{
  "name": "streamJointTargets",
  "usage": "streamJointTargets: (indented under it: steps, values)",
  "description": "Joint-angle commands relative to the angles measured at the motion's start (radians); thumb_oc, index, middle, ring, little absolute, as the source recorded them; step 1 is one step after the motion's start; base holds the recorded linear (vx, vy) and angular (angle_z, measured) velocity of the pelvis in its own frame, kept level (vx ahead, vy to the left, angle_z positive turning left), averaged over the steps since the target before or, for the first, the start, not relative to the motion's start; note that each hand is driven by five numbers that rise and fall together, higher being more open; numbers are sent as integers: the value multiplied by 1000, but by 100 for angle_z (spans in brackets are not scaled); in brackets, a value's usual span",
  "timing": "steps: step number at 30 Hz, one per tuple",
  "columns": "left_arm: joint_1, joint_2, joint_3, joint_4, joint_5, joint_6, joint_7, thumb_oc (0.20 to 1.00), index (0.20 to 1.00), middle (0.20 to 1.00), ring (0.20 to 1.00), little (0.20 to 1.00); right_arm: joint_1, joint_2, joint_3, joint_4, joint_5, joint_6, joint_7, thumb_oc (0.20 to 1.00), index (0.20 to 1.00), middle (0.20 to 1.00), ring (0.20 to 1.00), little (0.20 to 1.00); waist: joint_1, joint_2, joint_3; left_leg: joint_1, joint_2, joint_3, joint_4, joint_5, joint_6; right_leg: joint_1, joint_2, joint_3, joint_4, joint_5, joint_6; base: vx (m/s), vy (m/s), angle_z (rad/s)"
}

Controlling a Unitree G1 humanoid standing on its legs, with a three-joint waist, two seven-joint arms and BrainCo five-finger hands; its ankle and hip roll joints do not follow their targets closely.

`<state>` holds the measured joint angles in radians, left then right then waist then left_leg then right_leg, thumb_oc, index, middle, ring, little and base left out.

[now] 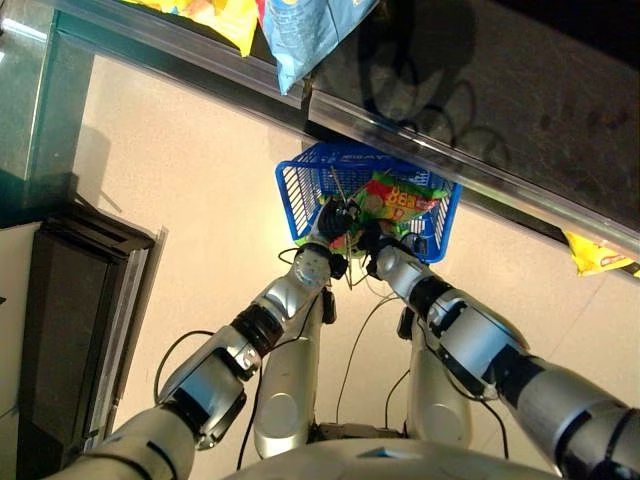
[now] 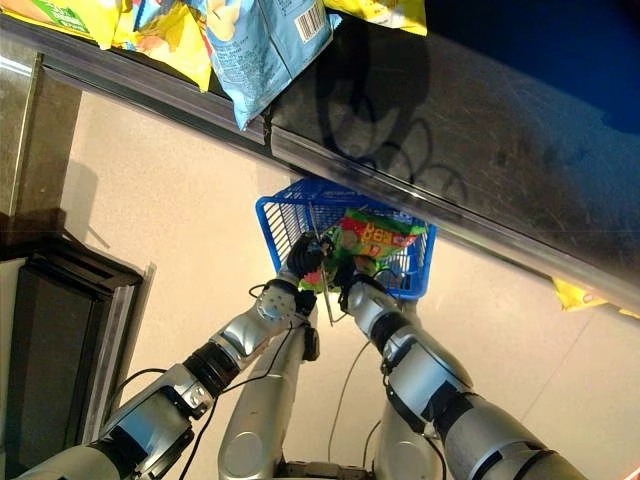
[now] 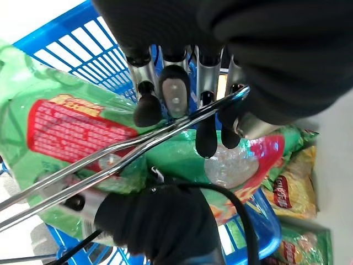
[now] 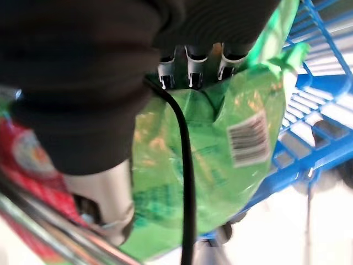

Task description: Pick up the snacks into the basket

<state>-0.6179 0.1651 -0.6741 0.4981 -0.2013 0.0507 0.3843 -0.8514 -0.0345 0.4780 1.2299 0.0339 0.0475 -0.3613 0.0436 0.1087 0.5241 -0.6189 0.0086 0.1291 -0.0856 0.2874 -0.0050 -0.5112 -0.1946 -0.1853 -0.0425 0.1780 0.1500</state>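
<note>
Pale floor (image 1: 180, 200) underfoot, dark bench (image 1: 520, 110) running slantwise across the top. On the bench edge: a blue-and-white snack bag (image 1: 310, 30) and a yellow snack bag (image 1: 215, 15), both overhanging, within reach from below. Dark cabinet (image 1: 70, 330) off to the robot's left.

Below the bench edge, directly ahead: blue basket (image 1: 300, 185), mesh walls, mouth up toward the head camera. Parked there, by judgement, so that snacks coming off the bench have a short drop.

Left robot hand (image 1: 335, 220): at the basket's near rim. From its wrist camera, fingers (image 3: 174, 94) curled over the basket's chrome wire handle (image 3: 138, 146), dark tips hooked past the wire. Closed on the handle, then. Probable purpose: steadying or carrying the basket while the other arm loads. Cannot tell whether the basket hangs from this grip or rests on the floor.

Right robot hand (image 1: 372, 240): close beside the left one, at the near end of the green snack bag (image 1: 400, 200). From its own wrist camera, pressed against the bag's crinkled top edge, barcode side showing; too much hidden in the foil there to call it gripping or released.

Green snack bag: lying across the basket's mouth, inside the rim, tilted rather than flat. Reads as the placing step, nearly finished for this one bag.

More snack packs (image 3: 289, 187) past the green bag in the left wrist camera; inside the basket or outside, not certain.
</note>
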Motion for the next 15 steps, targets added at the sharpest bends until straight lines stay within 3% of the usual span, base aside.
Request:
streamJointTargets:
  steps: [1,2,3,4,6,8,15]
  values:
    - [-109,-74,-29,-164,-44,-103,-13,200,200,200,200,200,-29,17,150,-14,-175,-5,-65,1000,1000,1000,1000,1000,10,48,-4,55,25,30,16,-108,-69,-55,-39,30,-10,31,38,0,0,0]
    - [-114,-79,-26,-157,-50,-107,-15,200,200,200,200,200,-35,22,113,-2,-74,-13,-7,1000,1000,1000,1000,1000,11,48,-4,55,25,28,16,-108,-69,-55,-40,27,-9,30,38,0,0,0]
    - [-115,-79,-27,-157,-50,-107,-15,200,200,200,200,200,-35,22,112,-2,-73,-13,-6,1000,1000,1000,1000,1000,11,48,-4,54,25,28,16,-108,-69,-55,-40,27,-9,30,38,0,0,0]
    - [-118,-86,-12,-143,-63,-103,-9,200,200,200,200,200,-23,30,30,1,97,-27,26,1000,1000,1000,1000,1000,13,46,-4,56,23,26,16,-109,-68,-55,-41,27,-9,31,38,0,0,0]
    - [-96,-61,-13,-160,-66,-102,-4,200,200,200,200,200,-32,-5,61,9,-28,-16,-75,1000,1000,1000,1000,1000,11,44,-4,54,23,29,16,-108,-68,-58,-41,29,-7,32,39,0,0,0]
    - [-100,-68,-13,-153,-67,-100,-10,200,200,200,200,200,-28,3,29,16,41,-21,-32,1000,1000,1000,1000,1000,9,41,-4,55,24,29,16,-109,-67,-58,-42,29,-6,32,40,0,0,0]
    - [-83,-41,12,-160,-57,-104,15,200,200,200,200,200,-20,-32,25,35,-25,-16,-67,1000,1000,1000,1000,1000,2,28,-4,52,22,33,28,-117,-62,-56,-45,32,0,30,39,0,0,0]
